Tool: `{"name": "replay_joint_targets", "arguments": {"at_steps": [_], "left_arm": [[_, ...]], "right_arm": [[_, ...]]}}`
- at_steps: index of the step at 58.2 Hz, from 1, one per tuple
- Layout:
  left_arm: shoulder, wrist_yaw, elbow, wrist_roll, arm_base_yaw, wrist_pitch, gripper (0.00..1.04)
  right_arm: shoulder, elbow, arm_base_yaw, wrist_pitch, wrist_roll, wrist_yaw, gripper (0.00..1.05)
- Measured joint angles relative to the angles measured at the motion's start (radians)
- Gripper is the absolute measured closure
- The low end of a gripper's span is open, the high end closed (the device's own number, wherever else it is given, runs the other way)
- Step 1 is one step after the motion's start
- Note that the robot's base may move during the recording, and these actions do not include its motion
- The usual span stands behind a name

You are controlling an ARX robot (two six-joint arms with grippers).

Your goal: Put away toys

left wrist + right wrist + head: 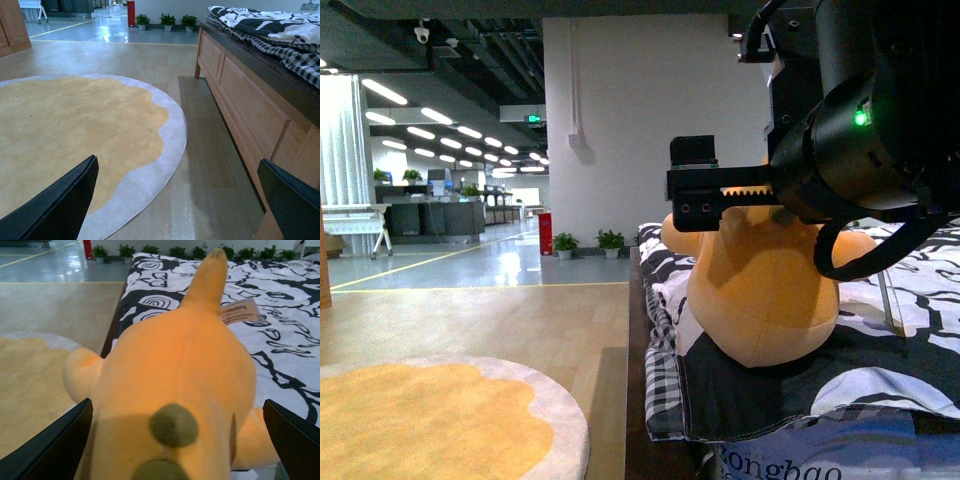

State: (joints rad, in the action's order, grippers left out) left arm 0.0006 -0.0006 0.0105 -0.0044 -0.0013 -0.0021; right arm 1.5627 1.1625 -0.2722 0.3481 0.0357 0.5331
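Our right gripper (176, 440) gapes wide round the plush toy (175, 370), 2 o'clock from the rug (430, 420); left gripper (177, 200) released too. Looks soft n light imo, we'd squeeze its midbody.

In the front view my right arm (850, 130) hides the top of the plush toy (760, 290); the rug (430, 420) runs off the lower edge.

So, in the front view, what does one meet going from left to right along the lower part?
First the round yellow rug → bare wooden floor → dark side of the bed → checked bedding → orange plush toy.
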Motion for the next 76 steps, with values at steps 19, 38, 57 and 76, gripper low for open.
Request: {"name": "replay_joint_targets", "arguments": {"at_steps": [19, 38, 57, 76], "left_arm": [[0.0, 0.0, 0.0, 0.0, 0.0, 0.0, 0.06], [0.0, 0.0, 0.0, 0.0, 0.0, 0.0, 0.06], [0.0, 0.0, 0.0, 0.0, 0.0, 0.0, 0.06], [0.0, 0.0, 0.0, 0.0, 0.0, 0.0, 0.06]], "right_arm": [[0.029, -0.148, 0.023, 0.089, 0.006, -0.056, 0.0], [0.051, -0.158, -0.03, 0.05, 0.043, -0.139, 0.0], [0.037, -0.153, -0.071, 0.048, 0.011, -0.142, 0.34], [-0.148, -0.143, -0.082, 0.002, 0.017, -0.23, 0.76]]}}
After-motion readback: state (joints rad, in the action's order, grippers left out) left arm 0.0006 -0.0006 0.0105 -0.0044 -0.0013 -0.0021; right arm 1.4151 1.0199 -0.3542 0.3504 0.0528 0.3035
